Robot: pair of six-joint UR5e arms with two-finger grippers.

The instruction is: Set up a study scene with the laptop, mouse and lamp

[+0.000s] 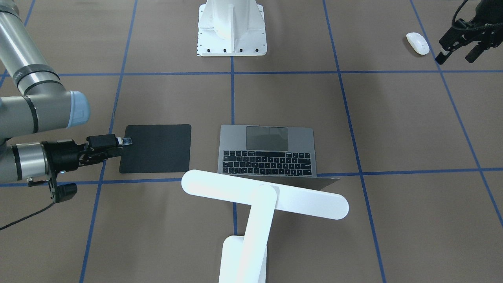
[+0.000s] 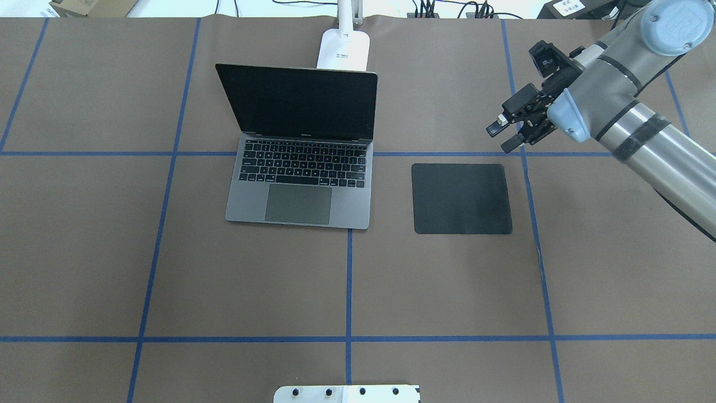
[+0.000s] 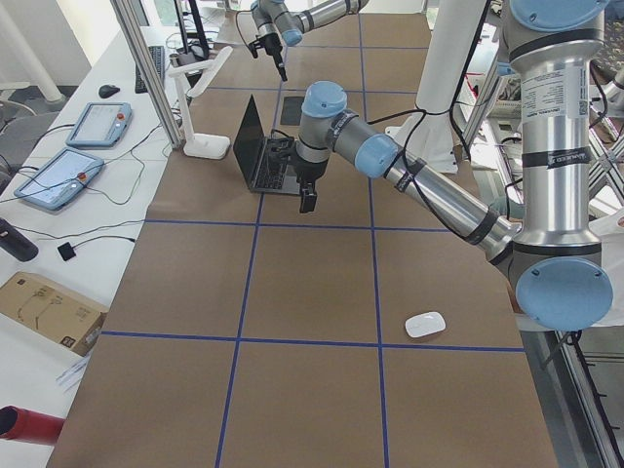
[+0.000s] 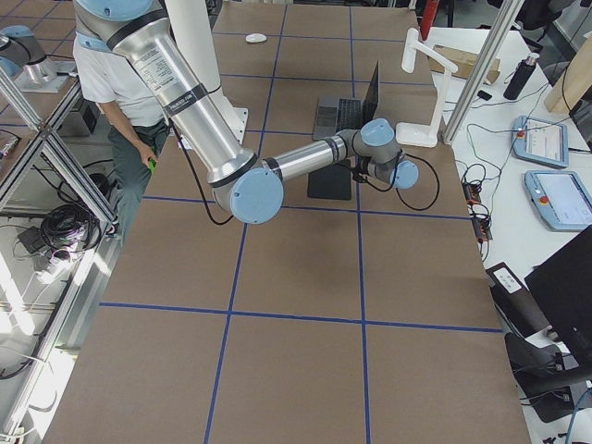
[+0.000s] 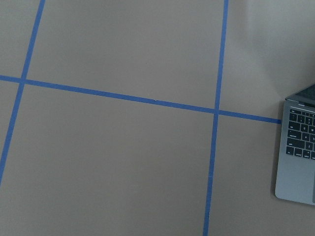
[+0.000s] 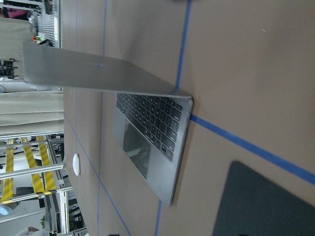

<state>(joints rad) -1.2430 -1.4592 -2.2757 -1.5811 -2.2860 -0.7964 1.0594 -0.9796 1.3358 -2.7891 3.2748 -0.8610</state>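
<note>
Front view: laptop open mid-counter, lamp just behind its lid; mouse well apart, toward the robot's side; left claw raised, fingers spread, empty. Overhead view: right claw spread, empty, near the black mat's corner.

Lamp base cut off by bottom edge; head hides laptop screen.
</note>
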